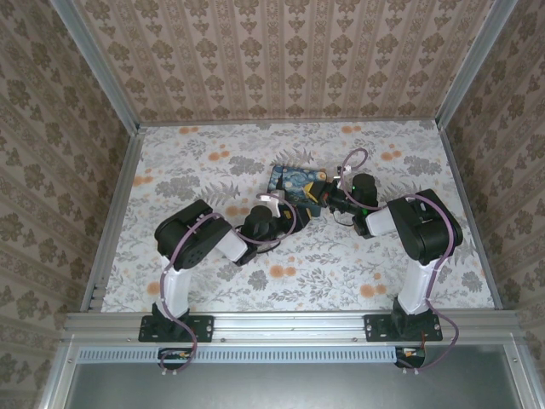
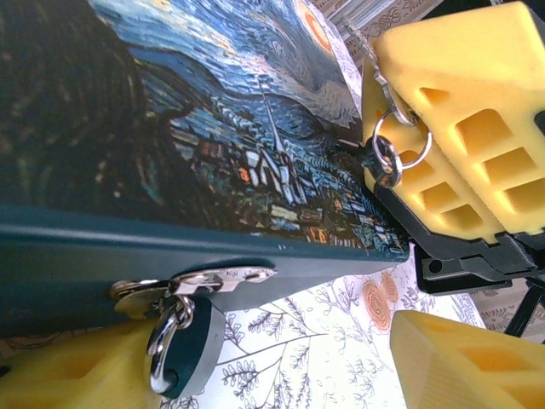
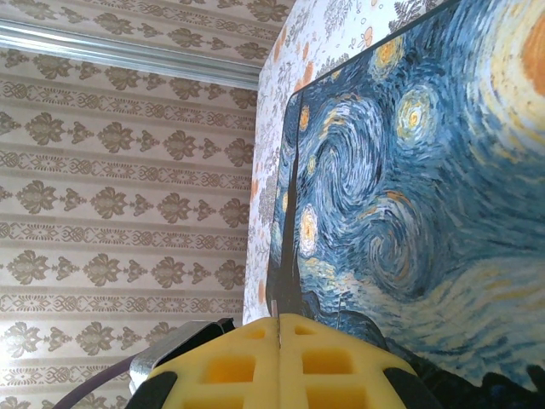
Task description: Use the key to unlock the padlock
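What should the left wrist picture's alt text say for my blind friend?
A tiny padlock hangs from a silver hasp on the front edge of a blue starry-night tin, seen very close. The left gripper is open, with one yellow finger on each side of the padlock, and a key ring dangles from the shut right gripper.

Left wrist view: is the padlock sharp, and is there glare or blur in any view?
Left wrist: padlock reasonably sharp, with glints on it and the key ring; table behind washed bright. Right wrist: blue tin print crisp, right end effector soft-edged. Top external: even light, soft shadows, lock too small to resolve.
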Tool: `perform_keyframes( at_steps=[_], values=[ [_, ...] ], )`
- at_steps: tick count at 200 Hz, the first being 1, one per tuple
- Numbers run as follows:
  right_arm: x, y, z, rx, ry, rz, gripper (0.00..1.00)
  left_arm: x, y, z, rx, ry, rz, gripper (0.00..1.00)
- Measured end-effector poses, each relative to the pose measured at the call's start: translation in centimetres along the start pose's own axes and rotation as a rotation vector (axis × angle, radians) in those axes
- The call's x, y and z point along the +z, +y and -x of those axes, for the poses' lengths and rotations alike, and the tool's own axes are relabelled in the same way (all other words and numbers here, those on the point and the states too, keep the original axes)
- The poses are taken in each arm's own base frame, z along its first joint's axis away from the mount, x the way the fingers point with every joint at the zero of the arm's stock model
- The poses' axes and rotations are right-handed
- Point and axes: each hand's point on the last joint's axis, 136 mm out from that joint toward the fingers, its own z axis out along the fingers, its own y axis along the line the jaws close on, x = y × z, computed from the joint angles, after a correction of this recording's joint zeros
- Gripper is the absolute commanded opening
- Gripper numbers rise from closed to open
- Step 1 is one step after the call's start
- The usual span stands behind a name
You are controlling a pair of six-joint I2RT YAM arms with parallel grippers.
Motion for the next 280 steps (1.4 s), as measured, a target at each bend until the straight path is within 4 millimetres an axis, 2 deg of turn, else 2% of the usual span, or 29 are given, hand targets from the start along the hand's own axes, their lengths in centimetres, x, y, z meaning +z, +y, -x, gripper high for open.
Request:
perform_keyframes(
  at_steps=[22, 135, 186, 224, 258, 280],
  values=[
    [0.0, 0.0, 0.0, 0.0, 0.0, 0.0, 0.0, 0.0, 0.0, 0.0, -0.007, -0.006, 0.006, 0.63],
    [0.0, -0.1, 0.3, 0.009, -0.009, 0.008, 0.0, 0.3, 1.9, -0.5, -0.051, -0.021, 0.057, 0.15],
    [-0.3, -0.3, 0.7, 0.014, -0.016, 0.006, 0.0, 0.2, 2.1, -0.1, -0.07, -0.032, 0.059, 0.0],
    [-0.6, 0.3, 0.6, 0.022, -0.007, -0.001, 0.0, 0.2, 2.3, 0.2, -0.087, -0.032, 0.056, 0.0],
    [-2.2, 3.7, 0.0, -0.036, 0.006, 0.041, 0.0, 0.0, 2.3, 0.5, -0.11, -0.025, 0.056, 0.0],
    [-3.7, 5.0, -1.0, -0.073, 0.016, 0.055, 0.0, -0.1, 2.0, 0.8, -0.132, -0.022, 0.045, 0.0]
  ],
)
